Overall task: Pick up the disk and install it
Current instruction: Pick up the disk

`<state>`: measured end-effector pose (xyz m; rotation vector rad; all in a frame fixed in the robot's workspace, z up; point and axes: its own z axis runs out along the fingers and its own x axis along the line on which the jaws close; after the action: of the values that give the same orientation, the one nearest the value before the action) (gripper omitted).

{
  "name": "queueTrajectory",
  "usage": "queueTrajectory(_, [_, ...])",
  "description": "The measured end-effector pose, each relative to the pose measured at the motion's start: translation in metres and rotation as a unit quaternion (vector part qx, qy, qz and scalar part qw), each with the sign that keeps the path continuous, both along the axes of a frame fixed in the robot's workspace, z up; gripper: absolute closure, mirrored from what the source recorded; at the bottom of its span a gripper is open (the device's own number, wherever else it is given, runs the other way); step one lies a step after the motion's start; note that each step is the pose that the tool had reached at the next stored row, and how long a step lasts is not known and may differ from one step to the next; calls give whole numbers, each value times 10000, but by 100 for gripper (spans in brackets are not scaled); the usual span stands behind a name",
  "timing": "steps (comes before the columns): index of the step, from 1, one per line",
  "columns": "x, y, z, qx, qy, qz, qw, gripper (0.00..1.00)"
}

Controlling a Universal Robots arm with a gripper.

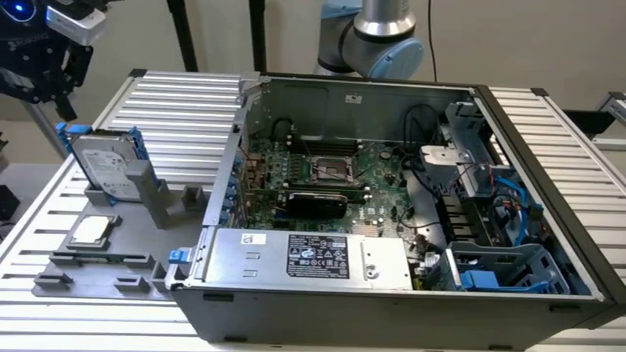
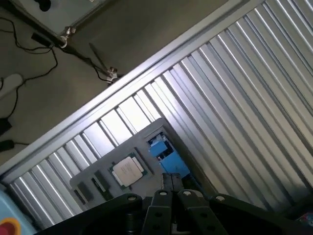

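Gripper [image 1: 61, 101], fingers [image 2: 167, 185] pressed together and holding nothing, hangs above the disk [image 1: 105, 165], apart from it. The disk stands on edge in a grey fixture [image 1: 108, 268] on the slatted table [image 1: 181, 95], at the exterior view's left of the open computer case [image 1: 391, 183]; a small square chip [image 1: 90, 230] lies flat on the same fixture

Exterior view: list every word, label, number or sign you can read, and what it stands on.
Nothing can be read.
Black label on the power supply: print too small.
White sticker beside it: too small.
Disk: label print blurred.
Chip: no legible marking.
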<state>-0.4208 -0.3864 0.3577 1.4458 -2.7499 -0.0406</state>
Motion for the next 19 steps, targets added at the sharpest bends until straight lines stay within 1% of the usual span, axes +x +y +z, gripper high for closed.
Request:
queueTrajectory(3, [0, 0, -5, 0, -5, 275, 9996, 100])
queueTrajectory(5, [0, 0, -7, 0, -8, 458, 9990, 100])
queueTrajectory(7, [0, 0, -10, 0, -12, 637, 9980, 100])
queueTrajectory(10, [0, 0, -13, 0, -18, 906, 9959, 100])
queueTrajectory(11, [0, 0, -14, 0, -21, 996, 9950, 100])
queueTrajectory(15, [0, 0, -20, -1, -34, 1356, 9908, 100])
queueTrajectory(17, [0, 0, -23, -1, -43, 1540, 9881, 100])
queueTrajectory(19, [0, 0, -29, -3, -59, 1696, 9855, 100])
